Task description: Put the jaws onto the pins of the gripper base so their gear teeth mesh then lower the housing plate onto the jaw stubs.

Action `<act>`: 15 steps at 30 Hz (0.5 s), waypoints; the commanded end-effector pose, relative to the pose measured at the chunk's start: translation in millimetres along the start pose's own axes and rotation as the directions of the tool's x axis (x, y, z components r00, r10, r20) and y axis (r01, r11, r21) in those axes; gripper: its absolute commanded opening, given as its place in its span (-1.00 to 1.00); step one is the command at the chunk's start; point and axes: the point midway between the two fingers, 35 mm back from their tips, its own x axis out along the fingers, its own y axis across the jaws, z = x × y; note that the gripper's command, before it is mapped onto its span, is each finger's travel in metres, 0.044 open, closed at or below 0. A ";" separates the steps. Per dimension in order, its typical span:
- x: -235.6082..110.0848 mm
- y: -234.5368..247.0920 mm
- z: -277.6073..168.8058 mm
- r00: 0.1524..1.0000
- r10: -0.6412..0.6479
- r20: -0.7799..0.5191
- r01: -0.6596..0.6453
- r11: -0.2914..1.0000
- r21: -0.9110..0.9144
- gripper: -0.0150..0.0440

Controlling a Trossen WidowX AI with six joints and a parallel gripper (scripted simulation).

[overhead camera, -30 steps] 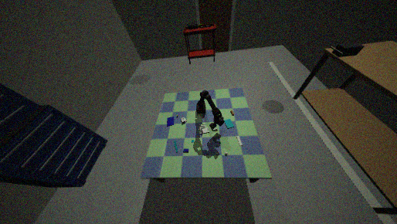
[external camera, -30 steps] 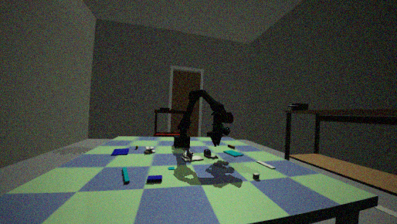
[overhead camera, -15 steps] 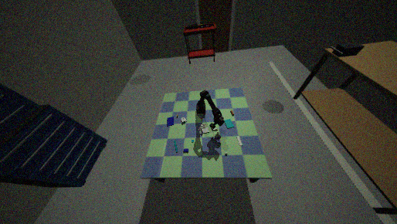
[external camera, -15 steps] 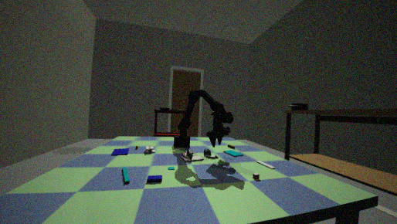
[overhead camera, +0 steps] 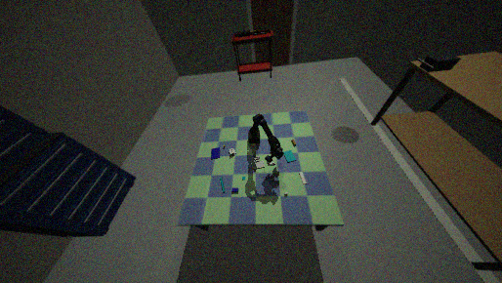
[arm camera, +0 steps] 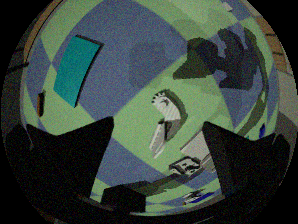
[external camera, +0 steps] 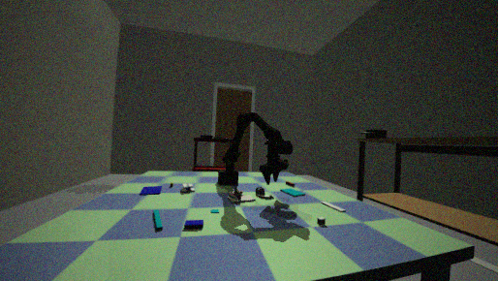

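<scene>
Reading left to right through the wrist view: a teal plate (overhead camera: 290,156) (external camera: 293,192) (arm camera: 77,70) beyond one fingertip; my empty gripper (overhead camera: 271,158) (external camera: 272,181) (arm camera: 160,124), spread wide; the toothed jaw (overhead camera: 271,163) (external camera: 265,196) (arm camera: 168,109) ahead between its fingers; a pale plate (overhead camera: 259,165) (external camera: 247,199) (arm camera: 196,146) by the other. Descending off-centre could skid the jaw or nudge that plate.

So we've got a long teal bar (overhead camera: 222,184) (external camera: 157,220) lying near a little blue block (overhead camera: 234,190) (external camera: 194,224), plus a white strip (overhead camera: 303,178) (external camera: 332,206) over on the opposite side. Off the table, we can see a red cart (overhead camera: 253,36) (external camera: 209,169) by the brown door (overhead camera: 272,24) (external camera: 233,126), and a wood-topped workbench (overhead camera: 471,73) (external camera: 431,140) with some dark thing (overhead camera: 441,62) (external camera: 376,134) on it, can't tell what.
</scene>
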 end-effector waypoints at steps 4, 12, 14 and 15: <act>0.2 -0.1 0.1 1.000 0.000 0.001 0.000 1.000 0.000 1.00; -8.1 0.8 -2.7 1.000 0.003 -0.011 -0.003 1.000 0.005 0.29; -8.1 0.8 -2.7 1.000 0.003 -0.011 -0.003 1.000 0.005 0.11; -8.1 0.8 -2.7 1.000 0.003 -0.011 -0.003 1.000 0.005 0.02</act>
